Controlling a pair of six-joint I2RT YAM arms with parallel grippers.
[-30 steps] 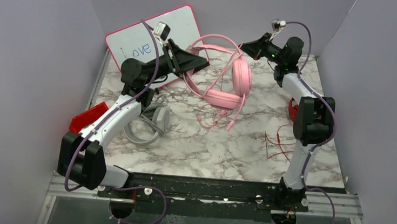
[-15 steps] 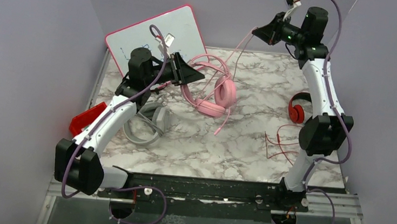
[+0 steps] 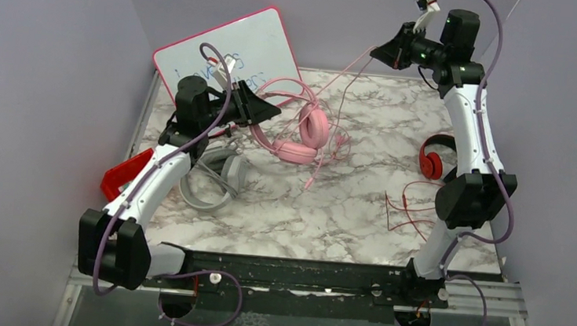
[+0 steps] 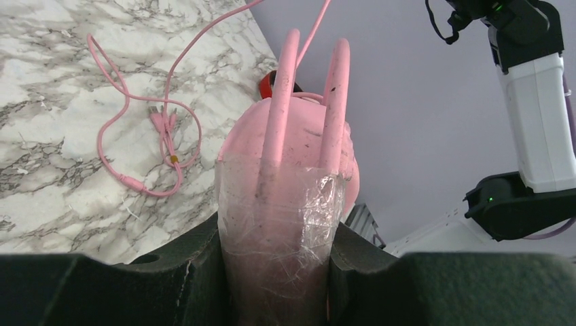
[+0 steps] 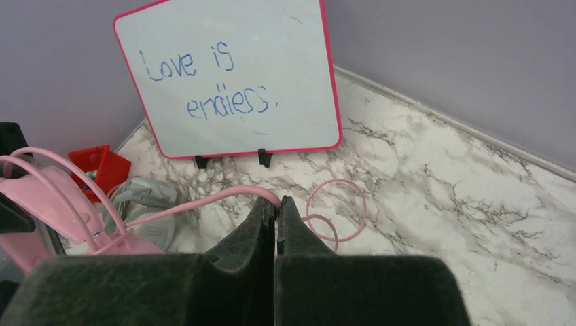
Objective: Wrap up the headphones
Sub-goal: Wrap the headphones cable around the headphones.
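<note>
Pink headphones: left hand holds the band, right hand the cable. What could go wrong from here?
The cable runs nearly straight from the right hand to the headphones; more pull could strain it or tug the band from the left hand. Its loose end lies looped on the table and may tangle. The whiteboard stands just behind the left hand and could be knocked.
</note>
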